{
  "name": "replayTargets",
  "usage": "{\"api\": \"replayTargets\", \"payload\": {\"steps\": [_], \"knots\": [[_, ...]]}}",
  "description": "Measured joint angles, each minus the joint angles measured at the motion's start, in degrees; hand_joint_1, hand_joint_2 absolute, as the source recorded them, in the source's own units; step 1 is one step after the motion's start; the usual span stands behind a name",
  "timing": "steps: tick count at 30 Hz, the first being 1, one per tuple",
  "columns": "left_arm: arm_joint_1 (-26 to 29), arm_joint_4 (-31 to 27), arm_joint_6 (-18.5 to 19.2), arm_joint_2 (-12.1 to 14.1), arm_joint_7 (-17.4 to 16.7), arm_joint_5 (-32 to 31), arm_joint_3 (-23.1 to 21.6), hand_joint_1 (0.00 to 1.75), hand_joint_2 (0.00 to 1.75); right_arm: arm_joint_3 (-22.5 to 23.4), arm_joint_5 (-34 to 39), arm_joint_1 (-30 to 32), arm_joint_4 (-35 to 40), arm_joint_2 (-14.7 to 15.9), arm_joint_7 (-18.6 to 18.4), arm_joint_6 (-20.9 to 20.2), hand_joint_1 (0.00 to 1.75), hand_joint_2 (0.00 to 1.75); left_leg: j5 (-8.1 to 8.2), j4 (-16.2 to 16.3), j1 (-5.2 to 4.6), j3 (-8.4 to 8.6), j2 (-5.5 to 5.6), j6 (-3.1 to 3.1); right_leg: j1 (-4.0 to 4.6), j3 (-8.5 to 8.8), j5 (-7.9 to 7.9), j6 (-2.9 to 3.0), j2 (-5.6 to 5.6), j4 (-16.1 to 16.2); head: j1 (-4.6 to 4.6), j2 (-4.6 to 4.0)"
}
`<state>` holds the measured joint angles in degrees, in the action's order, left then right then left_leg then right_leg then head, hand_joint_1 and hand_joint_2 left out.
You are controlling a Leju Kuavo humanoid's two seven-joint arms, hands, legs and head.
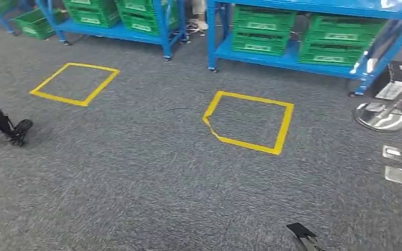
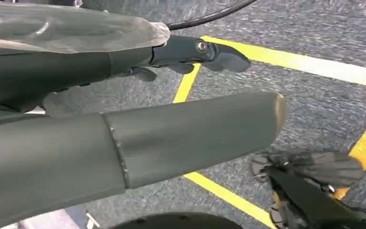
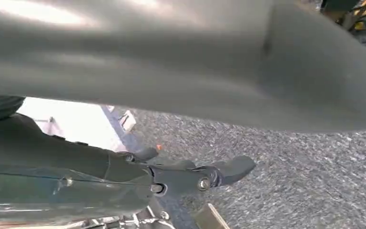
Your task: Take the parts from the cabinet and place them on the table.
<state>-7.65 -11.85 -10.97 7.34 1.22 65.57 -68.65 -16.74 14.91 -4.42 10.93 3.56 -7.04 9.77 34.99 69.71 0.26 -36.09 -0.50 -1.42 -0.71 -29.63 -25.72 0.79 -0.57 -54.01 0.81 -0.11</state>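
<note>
I am standing on the grey carpet (image 1: 136, 172) and looking down at a yellow square (image 1: 248, 121) taped on it, with the blue racks (image 1: 293, 57) just beyond that square and their green crates (image 1: 261, 31) sitting on the low shelves. Judging from this, the task is hardly beginning: I am holding no part, no desk is showing, and everything from reaching in to setting parts down is remaining to do. My left hand (image 2: 138, 129) is hanging released, its thumb and darker fingers (image 2: 219, 57) apart and grasping nothing, over yellow tape (image 2: 286, 59) on the floor. My right hand (image 3: 190, 176) is likewise hanging released with nothing in it, its fingers spread above the carpet. The parts themselves I cannot make out; if they are lying in the crates, they are sitting well apart from both hands, past the far side of the square. Another yellow square (image 1: 75, 83) is lying further off, before a second blue rack (image 1: 115, 29), and a chrome base (image 1: 379, 116) is standing beside the nearer rack.
</note>
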Motion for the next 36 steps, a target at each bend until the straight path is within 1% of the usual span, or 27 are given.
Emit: {"api": "replayTargets", "payload": {"steps": [1,2,3,4,5,6,7,9,11,12,13,15,16,17,18,20,21,22,23,26,27,29,31,32,33,35,36], "knots": [[0.1,0.0,0.0,0.0,0.0,0.0,0.0,0.00,0.00,0.0,0.2,0.0,0.0,0.0,0.0,0.0,0.00,0.00,0.60,3.1,0.00,-1.63,0.02,-0.03,0.06,-0.07,0.04,0.05,-0.35,0.0,-0.04,0.00],[0.2,0.0,0.0,0.0,0.0,0.0,0.0,0.00,0.00,0.0,0.5,0.0,0.0,0.0,0.0,0.0,0.00,0.00,-0.18,3.2,0.00,-1.87,0.03,0.09,0.10,-0.05,0.04,0.04,-0.80,0.0,-0.09,0.00],[0.3,0.0,0.0,0.0,0.0,0.0,0.0,0.00,0.00,0.0,0.6,0.0,0.0,0.0,0.0,0.0,0.00,0.00,-2.33,0.3,-0.01,-0.61,0.10,0.35,0.13,0.02,0.05,0.04,-1.27,0.0,-0.15,0.00],[0.2,0.0,0.0,0.0,0.0,0.0,0.0,0.00,0.00,0.0,0.6,0.0,0.0,0.0,0.0,0.0,0.00,0.00,-5.23,-4.9,-0.03,1.80,0.31,0.67,0.15,0.14,0.05,0.03,-1.69,0.0,-0.17,0.00],[0.2,0.0,0.0,0.0,0.0,0.0,0.0,0.00,0.00,-0.1,0.6,0.0,0.0,0.0,0.0,0.0,0.00,0.00,-8.06,-11.0,-0.07,4.76,0.91,1.09,0.15,0.29,0.04,0.02,-2.11,0.0,-0.20,0.00],[0.2,0.0,0.0,0.2,0.0,0.0,0.0,0.00,0.00,-0.1,0.6,0.0,0.0,0.0,0.0,0.0,0.00,0.00,-9.60,-15.5,-0.07,6.88,2.14,1.50,0.13,0.27,0.05,-0.04,-2.41,0.0,-0.28,0.00],[0.0,0.0,0.0,0.2,0.0,-0.1,0.0,0.00,0.00,-0.2,0.6,0.0,0.0,0.0,0.0,0.0,0.00,0.00,-9.15,-16.9,-0.31,7.27,2.33,1.57,0.52,0.10,-0.10,-0.38,-2.73,-0.2,-0.31,0.00],[-0.1,0.0,0.0,0.3,0.0,-0.1,0.0,0.00,0.00,-0.2,0.5,0.1,0.0,0.0,0.0,0.0,0.00,0.00,-9.17,-16.7,-0.53,7.07,1.82,1.87,0.22,-0.09,0.08,-0.99,-3.12,-0.1,-0.13,0.00],[-0.1,0.0,0.0,0.2,0.0,0.1,0.0,0.00,0.00,-0.2,0.5,0.1,0.0,0.0,0.0,0.0,0.00,0.00,-9.70,-17.6,-0.17,7.28,1.04,2.68,0.38,-0.20,0.08,-1.82,-3.46,0.1,-0.20,0.00],[-0.1,0.0,0.0,0.2,0.0,0.0,0.0,0.00,0.00,-0.3,0.5,0.1,0.0,0.0,0.0,-0.1,0.00,0.00,-9.93,-17.9,-0.09,7.45,0.62,2.91,0.18,-0.60,-0.99,-1.86,-2.01,-1.3,-0.09,0.00],[-0.1,0.0,0.0,0.2,0.0,0.0,0.0,0.00,0.00,-0.3,0.5,0.1,0.0,0.0,-0.1,-0.2,0.00,0.00,-9.94,-18.0,-0.09,7.41,0.47,3.26,0.12,-1.98,-3.23,-2.05,-0.75,-4.4,0.44,0.00],[0.1,0.0,0.0,0.2,0.0,0.0,0.0,0.00,0.00,-0.4,0.5,0.0,0.0,0.0,-0.1,-0.2,0.00,0.00,-9.90,-18.0,-0.12,7.36,-0.29,3.36,0.12,-6.76,-8.51,-2.44,-0.09,-15.1,1.05,0.00],[0.1,0.0,0.0,0.3,0.0,0.1,0.0,0.00,0.00,-0.5,0.5,0.1,0.0,0.0,-0.1,-0.2,0.00,0.00,-9.89,-18.0,-0.12,7.31,-0.64,3.35,0.10,-8.54,-9.76,-2.64,-0.05,-19.0,1.18,0.00],[0.1,0.0,0.0,0.3,0.0,0.1,0.0,0.00,0.00,-0.5,0.5,0.2,0.0,0.0,-0.1,-0.2,0.00,0.00,-9.88,-17.9,-0.12,7.34,-0.89,3.33,0.04,-8.89,-9.37,-2.78,0.04,-19.8,1.40,0.00],[0.1,0.0,0.0,0.2,0.0,0.1,0.0,0.00,0.00,-0.5,0.5,0.2,0.0,0.0,-0.1,-0.2,0.00,0.00,-9.82,-17.9,-0.12,7.39,-1.11,3.24,-0.04,-7.88,-7.73,-2.84,0.15,-17.8,1.55,0.00],[0.0,0.0,0.1,0.1,0.0,0.1,0.0,0.00,0.00,-0.5,0.5,0.1,0.0,0.0,-0.1,-0.2,0.00,0.00,-9.57,-17.6,-0.07,7.62,-1.61,2.91,-0.12,-2.58,-2.49,-2.76,0.91,-7.5,1.88,0.00],[0.0,0.0,0.2,0.1,0.0,0.1,0.0,0.00,0.00,-0.5,0.5,0.1,0.0,0.0,-0.1,-0.2,0.00,0.00,-9.33,-17.4,-0.08,7.80,-1.88,2.60,-0.18,0.45,-0.44,-2.66,2.42,-1.7,2.17,0.00],[0.0,0.0,0.2,0.2,0.0,0.1,0.0,0.00,0.00,-0.6,0.5,0.0,0.0,0.0,-0.1,-0.1,0.00,0.00,-9.01,-17.0,-0.61,7.71,-2.02,2.21,0.22,0.82,-1.14,-2.54,3.06,-0.4,2.36,0.00],[0.0,0.0,0.2,0.2,0.0,0.1,0.0,0.00,0.00,-0.6,0.5,0.0,0.0,0.0,0.0,0.0,0.00,0.00,-9.02,-16.8,-0.59,7.58,-2.08,2.05,0.10,0.71,-0.86,-2.12,2.13,-0.5,2.23,0.00],[-0.1,0.0,0.2,0.2,0.0,0.1,0.0,0.00,0.00,-0.7,0.5,0.1,0.0,0.0,0.0,0.2,0.00,0.00,-8.94,-16.8,-0.52,7.76,-2.88,1.40,0.20,0.52,-0.74,-1.17,1.20,-0.3,1.36,0.00],[-0.1,0.0,0.2,0.2,0.0,0.1,0.0,0.00,0.00,-0.7,0.5,0.1,0.0,0.0,0.0,0.2,0.00,0.00,-8.07,-15.9,-0.26,7.56,-2.07,0.94,-0.08,0.64,-0.50,-0.78,0.90,-0.1,1.31,0.00],[-0.1,0.0,0.2,0.1,0.0,0.1,0.0,0.00,0.00,-0.7,0.5,0.0,0.0,0.0,0.0,0.3,0.00,0.00,-3.40,-8.2,-0.15,3.87,-0.26,0.37,-0.10,0.30,-0.29,-0.18,0.52,-0.2,0.35,0.00],[0.1,0.0,0.2,0.2,0.0,0.1,0.0,0.00,0.00,-0.7,0.6,0.0,0.0,0.0,0.0,0.3,0.00,0.00,0.53,1.9,-0.05,-0.95,0.03,0.09,0.00,0.02,-0.19,-0.03,-0.21,-0.2,0.04,0.00],[0.2,0.0,0.2,0.2,0.0,0.1,0.0,0.00,0.00,-0.7,0.6,0.0,0.0,0.0,-0.1,0.3,0.00,0.00,0.50,3.9,-0.04,-2.11,0.03,0.10,0.02,0.00,-0.18,-0.02,-0.63,-0.2,-0.02,0.00],[0.3,0.0,0.2,0.1,0.0,0.1,0.0,0.00,0.00,-0.7,0.6,0.0,0.0,0.0,-0.1,0.3,0.00,0.00,-0.86,2.7,-0.04,-1.74,0.05,0.25,0.03,0.05,-0.17,-0.03,-1.13,-0.2,-0.09,0.00],[0.3,0.0,0.3,0.2,0.0,0.1,0.0,0.00,0.00,-0.7,0.6,0.0,0.0,0.0,-0.1,0.3,0.00,0.00,-6.44,-7.1,-0.06,2.79,0.50,0.86,0.04,0.31,-0.18,-0.04,-2.07,-0.2,-0.20,0.00],[0.2,0.0,0.3,0.2,0.0,0.0,0.0,0.00,0.00,-0.7,0.6,0.0,0.0,0.0,-0.1,0.3,0.00,0.00,-8.97,-12.9,-0.06,5.44,1.58,1.27,0.03,0.38,-0.17,-0.07,-2.42,-0.2,-0.30,0.00]]}}
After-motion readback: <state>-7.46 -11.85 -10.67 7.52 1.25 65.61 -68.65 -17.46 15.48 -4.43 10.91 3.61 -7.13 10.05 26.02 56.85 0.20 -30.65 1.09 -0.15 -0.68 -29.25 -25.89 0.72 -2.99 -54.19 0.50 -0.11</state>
